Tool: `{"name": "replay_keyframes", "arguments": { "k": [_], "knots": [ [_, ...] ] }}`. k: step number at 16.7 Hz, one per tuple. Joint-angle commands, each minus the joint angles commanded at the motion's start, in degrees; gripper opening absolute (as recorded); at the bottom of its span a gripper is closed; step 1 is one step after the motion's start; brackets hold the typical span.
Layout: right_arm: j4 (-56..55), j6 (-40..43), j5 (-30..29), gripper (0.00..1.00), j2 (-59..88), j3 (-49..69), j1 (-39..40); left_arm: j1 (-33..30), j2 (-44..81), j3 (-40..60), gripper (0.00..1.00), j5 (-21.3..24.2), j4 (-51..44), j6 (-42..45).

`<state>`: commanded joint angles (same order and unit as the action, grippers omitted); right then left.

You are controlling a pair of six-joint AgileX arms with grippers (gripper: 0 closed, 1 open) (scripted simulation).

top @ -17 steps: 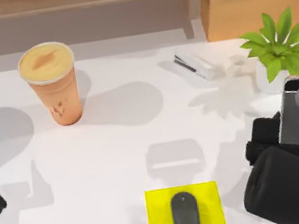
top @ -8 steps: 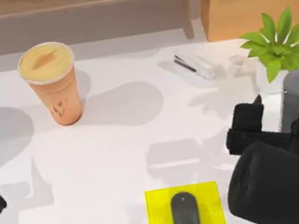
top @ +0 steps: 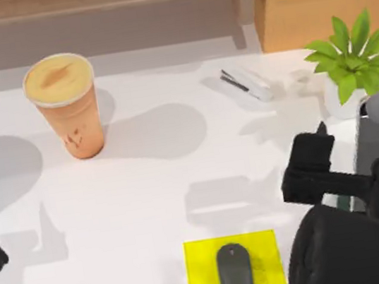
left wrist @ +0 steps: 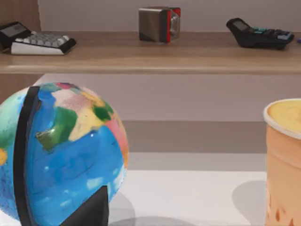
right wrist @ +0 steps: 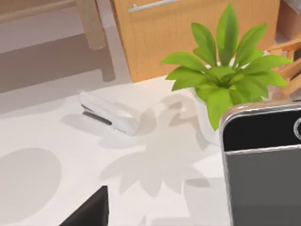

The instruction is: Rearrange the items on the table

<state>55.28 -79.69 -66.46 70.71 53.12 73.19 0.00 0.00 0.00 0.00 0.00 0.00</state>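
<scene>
Right end effector [top: 366, 180] open and empty, moving inward from the desk [top: 168, 188] right edge since a second ago; phone is standing at the right, no transfer underway. Mouse [top: 236, 274] on yellow mat [top: 201, 269] at front edge; cup [top: 66, 103] back left. Left arm parked at left edge, grip state: cannot tell. White desktop; cabinet [top: 325, 0], plant [top: 352, 60], stapler [top: 246, 83] behind.
</scene>
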Motion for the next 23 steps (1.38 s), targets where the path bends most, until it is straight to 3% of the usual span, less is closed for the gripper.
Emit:
{"name": "replay_keyframes", "arguments": {
  "k": [6, 14, 18, 23],
  "knots": [
    [5.32, -6.42, 2.50, 1.00, 0.13, -8.81, -0.63, 0.00, 0.00, 0.00, 1.00, 0.00, 0.00, 0.00],
    [3.86, -5.53, 3.96, 1.00, -1.64, -9.51, -1.45, 0.00, 0.00, 0.00, 1.00, 0.00, 0.00, 0.00],
    [-4.36, 0.90, 10.73, 1.00, -12.01, -11.64, -6.26, 0.00, 0.00, 0.00, 1.00, 0.00, 0.00, 0.00],
    [-18.18, 16.24, 23.89, 1.00, -32.11, -19.10, -18.36, 0.00, 0.00, 0.00, 1.00, 0.00, 0.00, 0.00]
  ]
}}
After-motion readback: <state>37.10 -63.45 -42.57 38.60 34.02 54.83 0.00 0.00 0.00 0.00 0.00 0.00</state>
